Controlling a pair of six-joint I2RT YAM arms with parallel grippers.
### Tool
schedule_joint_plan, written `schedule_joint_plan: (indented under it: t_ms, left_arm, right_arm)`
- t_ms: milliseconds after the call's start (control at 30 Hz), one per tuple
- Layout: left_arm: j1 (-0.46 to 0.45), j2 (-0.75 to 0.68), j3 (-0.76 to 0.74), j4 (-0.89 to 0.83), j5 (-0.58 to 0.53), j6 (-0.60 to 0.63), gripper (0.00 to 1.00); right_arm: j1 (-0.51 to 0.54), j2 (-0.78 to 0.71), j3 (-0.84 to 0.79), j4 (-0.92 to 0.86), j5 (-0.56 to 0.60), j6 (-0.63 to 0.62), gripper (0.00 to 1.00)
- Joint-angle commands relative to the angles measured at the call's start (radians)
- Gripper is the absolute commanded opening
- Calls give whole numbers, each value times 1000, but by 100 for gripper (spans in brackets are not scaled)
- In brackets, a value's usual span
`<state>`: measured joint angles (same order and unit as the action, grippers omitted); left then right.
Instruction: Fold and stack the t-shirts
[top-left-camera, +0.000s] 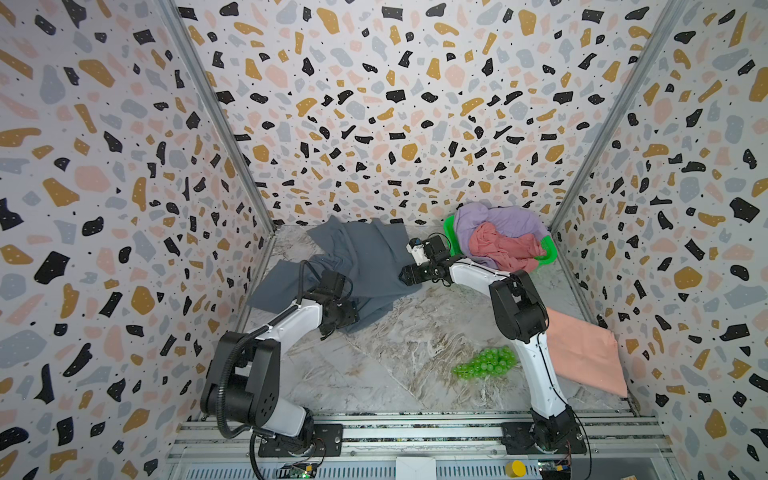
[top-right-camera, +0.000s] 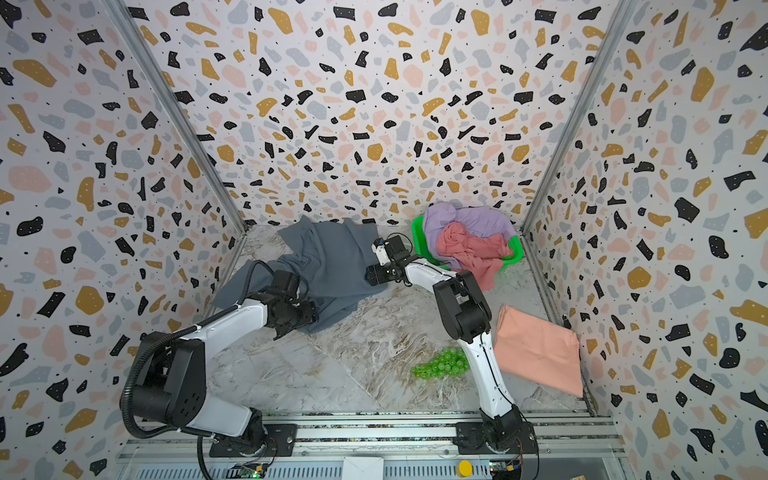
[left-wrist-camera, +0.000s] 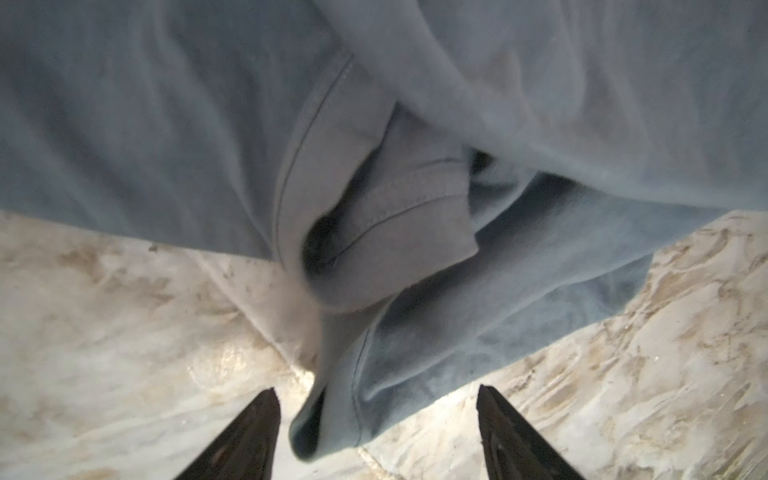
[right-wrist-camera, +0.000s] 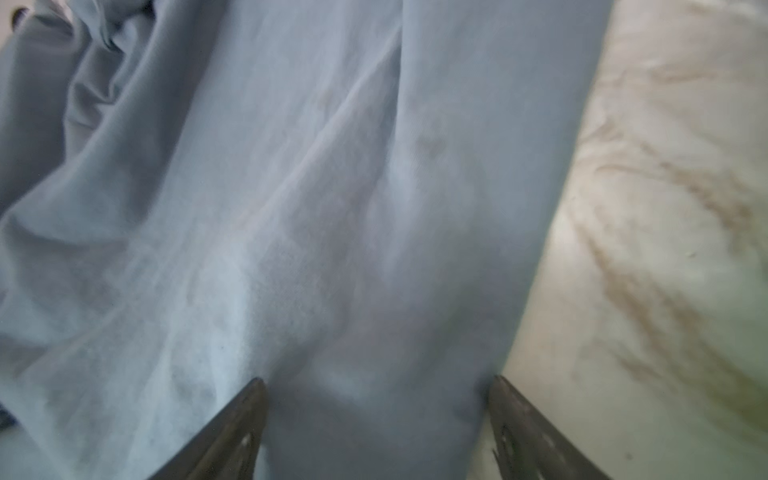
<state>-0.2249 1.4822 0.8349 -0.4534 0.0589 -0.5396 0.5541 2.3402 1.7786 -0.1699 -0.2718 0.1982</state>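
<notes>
The slate grey t-shirt (top-left-camera: 365, 257) (top-right-camera: 332, 257) lies crumpled and half spread on the marble table at the back left. My left gripper (top-left-camera: 343, 322) (top-right-camera: 299, 322) is at its near corner. In the left wrist view its jaws stand open (left-wrist-camera: 376, 392), and a hemmed corner of the grey shirt (left-wrist-camera: 357, 399) lies loose between them. My right gripper (top-left-camera: 405, 276) (top-right-camera: 370, 276) sits at the shirt's right edge, also open (right-wrist-camera: 378, 381), straddling the grey cloth (right-wrist-camera: 332, 249). A lilac t-shirt (top-left-camera: 498, 222) and a rose pink t-shirt (top-left-camera: 503, 249) are heaped in the basket. A folded salmon t-shirt (top-left-camera: 582, 353) (top-right-camera: 536, 349) lies at the right.
The green mesh basket (top-left-camera: 449, 237) (top-right-camera: 417, 237) stands in the back right corner. Green plastic grapes (top-left-camera: 486, 363) (top-right-camera: 440, 365) lie beside the right arm's base link. Patterned walls close in the table on three sides, and a metal rail runs along the front.
</notes>
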Motion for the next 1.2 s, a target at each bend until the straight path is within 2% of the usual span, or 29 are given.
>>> schedule_joint_plan:
  t_ms: [0, 100, 133, 167, 233, 267, 333, 400, 433, 533, 667, 733, 800, 900, 1000, 1167]
  left_arm:
    - [-12, -1, -24, 12, 32, 0, 75]
    - [-19, 31, -47, 71, 63, 3, 73]
    - [-18, 45, -48, 93, 67, 5, 70]
    - [-18, 58, -44, 105, 71, 9, 65]
    - [-17, 76, -24, 119, 67, 9, 47]
    - [-16, 76, -12, 118, 55, 8, 39]
    - [-12, 55, 21, 104, 19, 12, 19]
    - [8, 2, 49, 91, -10, 11, 4]
    - [25, -33, 64, 80, -20, 8, 0]
    - [122, -149, 144, 23, -24, -5, 0]
    - [259, -282, 322, 13, 70, 27, 0]
    - [296, -308, 451, 18, 131, 55, 0]
    - [308, -314, 605, 18, 169, 99, 0]
    - [308, -352, 746, 92, 155, 140, 0]
    - [308, -384, 791, 205, 117, 131, 0]
    - [308, -360, 729, 394, 146, 32, 0]
  right_arm:
    - [20, -2, 23, -65, 34, -3, 84]
    - [39, 9, 15, -70, 1, -1, 80]
    - [46, 9, 8, -66, -16, 8, 75]
    - [49, 7, -2, -51, -44, 24, 64]
    - [49, -8, -22, -6, -91, 52, 35]
    - [47, -18, -23, 6, -92, 61, 25]
    - [31, -66, -21, 33, -84, 83, 11]
    - [3, -142, -30, 73, -80, 119, 6]
    - [-10, -173, -33, 85, -77, 137, 5]
    - [-65, -329, -55, 128, -75, 194, 4]
    - [-100, -530, -109, 177, -50, 203, 2]
    - [-103, -607, -106, 176, -43, 181, 2]
    - [-103, -683, -82, 178, -42, 171, 2]
    - [-102, -765, -40, 197, -72, 172, 2]
    - [-100, -810, -5, 207, -72, 154, 3]
    - [-100, -795, 28, 231, -57, 121, 2]
